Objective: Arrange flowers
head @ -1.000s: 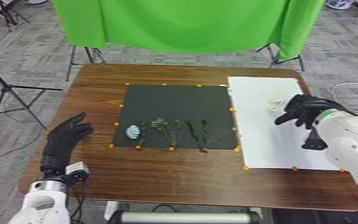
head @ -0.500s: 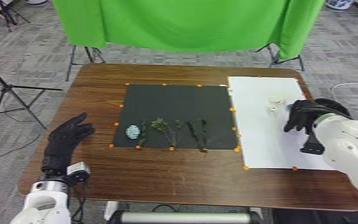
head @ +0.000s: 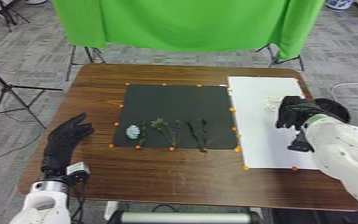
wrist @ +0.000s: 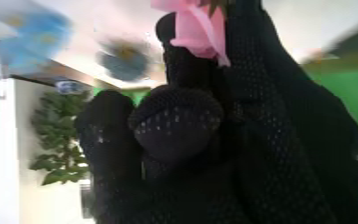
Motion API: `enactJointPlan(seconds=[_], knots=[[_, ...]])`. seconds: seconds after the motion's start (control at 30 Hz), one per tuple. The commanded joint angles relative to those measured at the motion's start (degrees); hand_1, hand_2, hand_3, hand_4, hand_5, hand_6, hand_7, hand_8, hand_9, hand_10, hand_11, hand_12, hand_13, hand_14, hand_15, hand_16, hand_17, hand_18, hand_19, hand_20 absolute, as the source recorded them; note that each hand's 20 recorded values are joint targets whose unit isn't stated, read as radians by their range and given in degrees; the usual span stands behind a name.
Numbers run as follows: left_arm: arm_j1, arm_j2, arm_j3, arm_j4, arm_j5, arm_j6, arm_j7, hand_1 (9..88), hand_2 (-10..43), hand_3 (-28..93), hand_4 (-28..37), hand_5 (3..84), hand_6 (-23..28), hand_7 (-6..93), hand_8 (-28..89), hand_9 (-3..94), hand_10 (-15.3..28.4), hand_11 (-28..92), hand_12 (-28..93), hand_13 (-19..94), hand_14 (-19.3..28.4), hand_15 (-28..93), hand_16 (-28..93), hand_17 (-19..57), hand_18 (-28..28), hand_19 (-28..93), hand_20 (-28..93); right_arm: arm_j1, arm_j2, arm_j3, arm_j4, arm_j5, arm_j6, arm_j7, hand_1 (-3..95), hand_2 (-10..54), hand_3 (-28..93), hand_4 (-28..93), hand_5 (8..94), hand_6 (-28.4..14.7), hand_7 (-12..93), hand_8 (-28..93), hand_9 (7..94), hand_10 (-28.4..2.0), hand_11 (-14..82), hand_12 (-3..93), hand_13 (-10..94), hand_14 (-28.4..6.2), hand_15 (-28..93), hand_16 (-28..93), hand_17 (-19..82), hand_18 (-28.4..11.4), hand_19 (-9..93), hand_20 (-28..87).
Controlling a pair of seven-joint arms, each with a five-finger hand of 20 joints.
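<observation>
The right robot hand (head: 297,111) pinches a pink item (wrist: 195,31) above 1 white sheet (head: 257,135), green cloth (head: 189,25) beyond.

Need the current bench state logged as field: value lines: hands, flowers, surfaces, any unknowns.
left_hand: open beside the dark mat, left
right_hand: above the white sheet
dark_mat: on the table, center
on_mat: pale blue bloom, left of green stems, near its front edge
white_sheet: right of mat
on_sheet: whitish flowers beside the right hand
pink_item: at the right hand, wrist view
backdrop: green cloth beyond table
unknown: whether pink item is gripped
</observation>
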State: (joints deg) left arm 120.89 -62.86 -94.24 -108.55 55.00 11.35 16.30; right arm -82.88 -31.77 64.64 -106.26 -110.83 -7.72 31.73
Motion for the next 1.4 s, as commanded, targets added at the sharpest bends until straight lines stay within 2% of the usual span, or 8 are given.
enactJointPlan(seconds=[0.03,0.27,0.53,0.67,1.07,1.13,1.33,1.4], knots=[[1.1,0.02,-0.36,-0.24,-0.15,0.03,-0.47,23.4,-9.5,69,-28.3,47.1,-0.3,14.5,-8,49.6,13.0,22,14,40,17.7,27,1,7.5,14.3,9,20,17.4,-5.2,-10.0,-2.5,-0.9,7.7,-5.4,62.6,-9.5,64,-16,77.6,-0.3,29,6,83.3,-11.9,9.7,41.4,88,-2.7,62,31,61,-13.2,93,50],[0.9,-0.4,0.29,0.11,-0.46,-0.22,-0.31,23.3,-9.5,69,-28.3,47.1,-0.3,14.5,-8,49.6,12.9,22,14,40,17.6,27,1,7.4,14.4,10,20,29.7,-19.7,-25.2,2.6,-1.7,11.2,-9.5,61.9,-9.5,65,-16,77.9,0.0,29,6,83.6,-12.0,9.3,41.5,88,-2.6,62,32,61,-13.0,93,51],[-0.1,-0.27,1.03,0.5,-0.35,-0.62,-0.33,23.2,-9.5,69,-28.3,47.2,-0.3,14.6,-8,49.6,12.9,22,14,40,17.7,27,1,7.4,14.4,10,20,32.7,-35.0,-32.3,13.1,-1.9,11.5,-11.0,61.7,-9.5,65,-16,78.0,0.4,29,6,83.7,-11.8,9.0,41.6,88,-2.5,62,32,62,-12.8,93,52],[-1.0,0.24,1.31,0.91,-0.22,-0.65,-0.17,23.3,-9.5,69,-28.3,47.3,-0.6,14.9,-8,49.5,12.9,22,14,40,17.6,27,1,7.5,14.4,10,20,33.8,-37.2,-35.9,16.1,-2.3,13.0,-10.2,61.6,-9.5,65,-16,77.6,0.6,30,6,83.2,-11.7,8.8,41.6,88,-2.3,62,32,62,-12.8,93,52],[-2.3,1.11,1.44,1.04,-1.05,0.67,1.06,22.8,-8.5,69,-28.3,47.9,-0.7,15.2,-8,49.6,13.0,22,14,40,17.8,27,1,8.2,13.8,9,19,35.9,-41.7,-42.0,23.4,-3.2,15.2,-9.4,61.1,-9.5,64,-16,77.0,0.8,31,5,83.1,-11.4,8.6,41.3,88,-2.2,63,32,62,-12.6,93,53],[-2.6,1.25,1.81,1.05,-1.47,1.49,1.71,21.9,-7.3,69,-28.3,48.2,-0.7,15.2,-8,49.8,13.1,22,14,41,17.8,27,1,8.9,12.8,8,19,36.1,-42.7,-42.4,24.5,-3.5,15.4,-9.4,61.1,-9.5,64,-16,77.0,0.8,31,4,83.1,-11.4,8.7,41.3,88,-2.2,63,32,62,-12.6,93,53],[-4.2,1.65,3.68,1.62,-3.13,4.76,4.49,21.5,7.5,71,-28.3,51.8,3.0,12.2,-8,52.8,15.1,18,8,41,15.0,16,-3,13.6,6.9,4,19,36.5,-44.9,-43.7,27.5,-3.5,18.5,-9.3,61.0,-9.5,65,-16,76.8,0.8,31,4,83.1,-11.3,8.3,40.8,88,-2.3,63,32,62,-12.6,93,53],[-4.2,1.71,3.6,1.76,-3.84,4.51,5.36,22.3,10.5,72,-28.3,52.1,3.7,11.7,-8,52.5,15.3,17,7,40,14.1,15,-4,14.1,6.1,3,19,36.4,-45.6,-43.9,28.5,-3.8,18.9,-9.3,61.0,-9.5,65,-16,76.8,0.9,31,4,83.1,-11.1,8.2,40.5,88,-2.3,63,32,62,-12.6,93,53]])
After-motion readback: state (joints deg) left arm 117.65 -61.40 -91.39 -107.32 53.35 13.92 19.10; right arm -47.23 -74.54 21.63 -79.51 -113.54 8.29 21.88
